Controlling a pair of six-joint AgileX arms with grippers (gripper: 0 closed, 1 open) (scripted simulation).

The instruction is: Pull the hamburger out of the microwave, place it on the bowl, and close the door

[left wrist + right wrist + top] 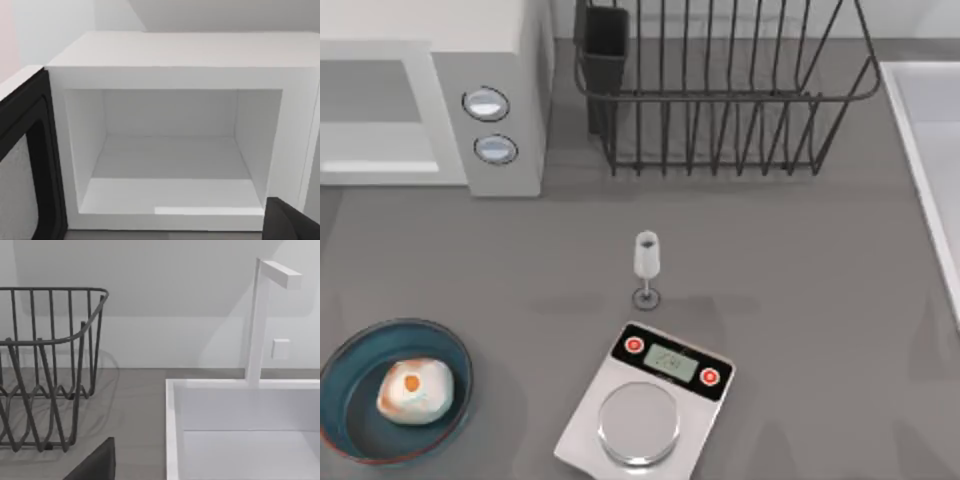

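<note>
The hamburger (414,390) lies inside the dark blue bowl (350,350) at the table's front left. The white microwave (500,60) stands at the back left, its two knobs facing forward. In the left wrist view its cavity (170,155) is bare and the door (22,165) stands swung open beside it. A dark part of my left gripper (290,222) shows at the frame's edge, in front of the microwave. A dark part of my right gripper (95,465) shows near the sink, holding nothing that I can see.
A kitchen scale (645,400) with a round silver plate sits at the front middle, a small wine glass (646,262) just behind it. A black wire dish rack (720,90) stands at the back. A white sink (930,150) with a faucet (260,320) runs along the right side.
</note>
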